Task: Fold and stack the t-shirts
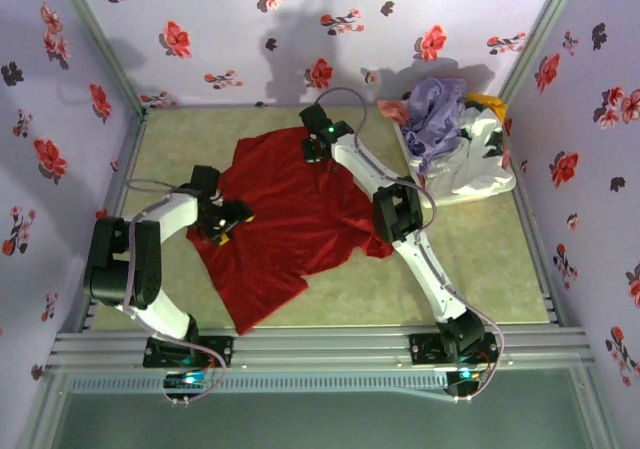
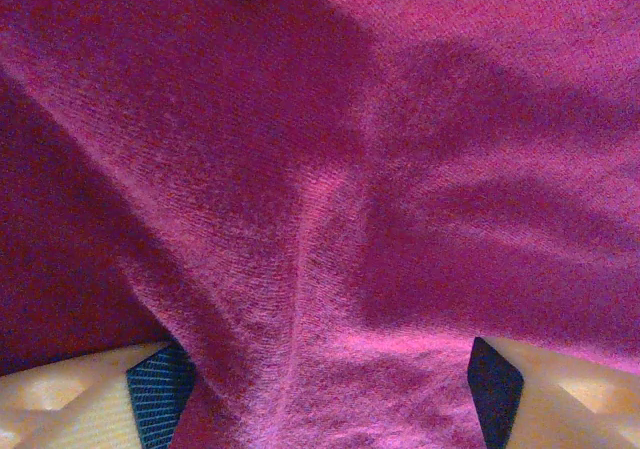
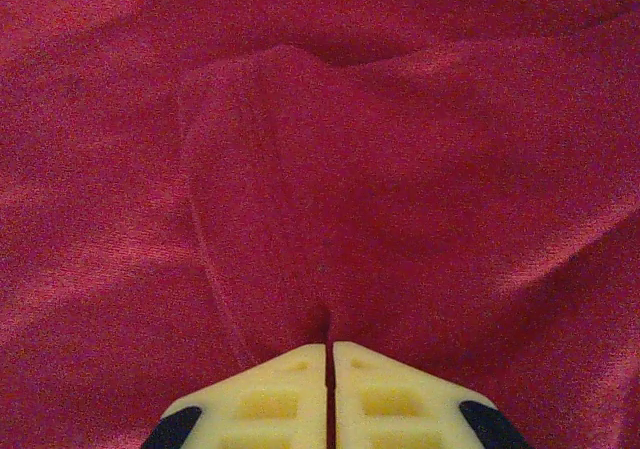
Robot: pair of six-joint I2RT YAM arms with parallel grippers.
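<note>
Top external view.
- Deep red t-shirt [image 1: 290,219]: lies spread and rumpled on the middle of the table [image 1: 470,259], one corner reaching toward the near edge.
- Left gripper [image 1: 222,224]: down on the left edge of the deep red t-shirt.
- Right gripper [image 1: 318,149]: down on the far edge of the same shirt, arm stretched across its right side.
- White basket [image 1: 470,169]: far right corner of the table, well apart from the red shirt.
- Lavender t-shirt [image 1: 435,114]: heaped on top of the basket, hanging over its left rim.
- Pink cloth [image 1: 395,111]: a small piece just beside the lavender heap, on its left.
- Yellow-orange cloth [image 1: 488,101]: a glimpse behind the lavender heap, at the back of the basket.
- Floral walls [image 1: 300,19]: enclose the table on three sides.

Left wrist view.
- Fingers [image 2: 60,399]: spread wide, one in each lower corner, dark pads facing inward. A raised ridge of the red cloth runs down into the gap between them; whether the pads touch it cannot be told.

Right wrist view.
- Fingers [image 3: 280,399]: pressed together, a thin seam between them. A rounded fold of the red cloth rises from the tips, pinched there.
</note>
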